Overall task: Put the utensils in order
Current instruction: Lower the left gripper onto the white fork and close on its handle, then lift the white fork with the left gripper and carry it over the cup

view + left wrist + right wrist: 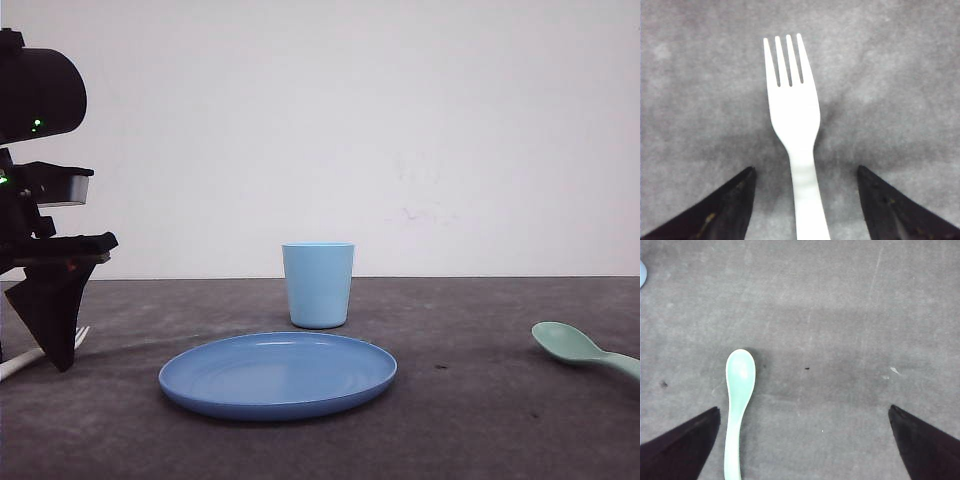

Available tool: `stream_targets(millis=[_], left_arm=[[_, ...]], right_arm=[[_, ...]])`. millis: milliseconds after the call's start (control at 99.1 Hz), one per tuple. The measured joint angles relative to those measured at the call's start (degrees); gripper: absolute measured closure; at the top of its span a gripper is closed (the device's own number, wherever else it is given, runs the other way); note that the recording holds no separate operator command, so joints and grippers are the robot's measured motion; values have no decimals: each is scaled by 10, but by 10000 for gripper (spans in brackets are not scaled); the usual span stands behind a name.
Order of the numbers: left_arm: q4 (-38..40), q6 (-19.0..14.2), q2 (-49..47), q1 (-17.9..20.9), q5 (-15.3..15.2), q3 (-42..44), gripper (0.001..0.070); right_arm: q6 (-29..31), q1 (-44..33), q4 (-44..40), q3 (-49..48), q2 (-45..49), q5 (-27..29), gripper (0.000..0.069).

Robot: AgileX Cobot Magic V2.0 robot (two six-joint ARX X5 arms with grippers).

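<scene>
Lying flat below your spread left gripper (805, 210), white four-tined fork (793, 115), mint oval-bowled spoon (738, 400) between your right gripper's (805, 450) wide-apart fingers.

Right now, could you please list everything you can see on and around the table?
fork: one, white, four tines, lying on the table at the robot's left, handle between the left fingers.
spoon: one, mint green, on the table at the right, nearer one right finger.
cup: one, light blue, upright, behind the plate.
plate: one, blue, round, centre front.
table: one, dark grey.
wall: white, behind.
left gripper: black, open, straddling the fork handle.
right gripper: black, open, above the spoon.
</scene>
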Motion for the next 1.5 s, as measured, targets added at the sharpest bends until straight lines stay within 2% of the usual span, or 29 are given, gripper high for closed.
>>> stream_targets(millis=[91, 252, 414, 847, 1079, 1180, 1261, 1503], left_arm=[[0, 0, 1, 0, -3, 0, 343], [2, 0, 2, 0, -4, 2, 542], [3, 0, 3, -2, 4, 3, 666], [-5, -1, 4, -11, 10, 30, 670], [54, -16, 2, -34, 90, 101, 670], [108, -23, 2, -49, 131, 121, 670], [179, -30, 1, -61, 155, 127, 670], [405, -35, 1, -98, 159, 127, 670]], right_arm=[[0, 0, 0, 0, 0, 0, 11], [0, 0, 0, 0, 0, 0, 11], [0, 0, 0, 0, 0, 0, 11], [0, 0, 0, 0, 0, 0, 11], [0, 0, 0, 0, 0, 0, 11], [0, 0, 0, 0, 0, 0, 11], [0, 0, 0, 0, 0, 0, 11], [0, 0, 0, 0, 0, 0, 11]])
